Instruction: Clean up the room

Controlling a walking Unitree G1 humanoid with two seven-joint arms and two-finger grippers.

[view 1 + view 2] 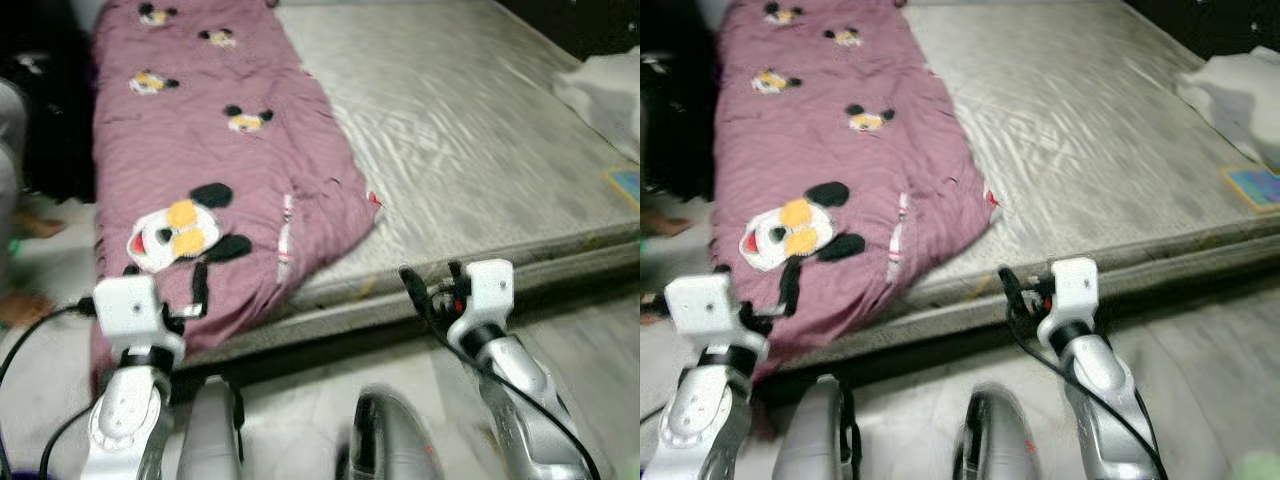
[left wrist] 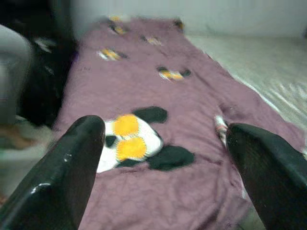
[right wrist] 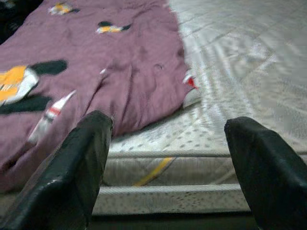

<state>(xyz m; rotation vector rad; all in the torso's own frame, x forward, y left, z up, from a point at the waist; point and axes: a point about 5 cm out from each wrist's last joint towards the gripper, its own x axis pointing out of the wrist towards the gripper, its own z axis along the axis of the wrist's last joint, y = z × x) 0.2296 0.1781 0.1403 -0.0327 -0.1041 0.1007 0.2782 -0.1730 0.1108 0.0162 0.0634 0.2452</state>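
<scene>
Left eye view looks down over a low bed, and at the far left edge a person's legs (image 1: 12, 150) stand on the pale floor (image 1: 50, 255) beside it. Next comes the purple blanket (image 1: 200, 110), printed with cartoon mouse faces (the largest one near the foot end), spread along the left side of the mattress (image 1: 450, 130) with its near end drooping over the mattress edge towards the floor. The left gripper (image 2: 165, 177) is held low in front of that drooping end, its two black fingers spread wide apart and holding nothing, the blanket lying beyond them. Right of the blanket the mattress top is bare grey quilted fabric. The right gripper (image 3: 175, 167) is raised near the mattress's near edge, just right of the blanket's corner, its fingers likewise wide apart and empty. At the far right lies a white bundle of cloth (image 1: 605, 90), and nearer, a small blue and yellow item (image 1: 625, 183) rests on the mattress.
</scene>
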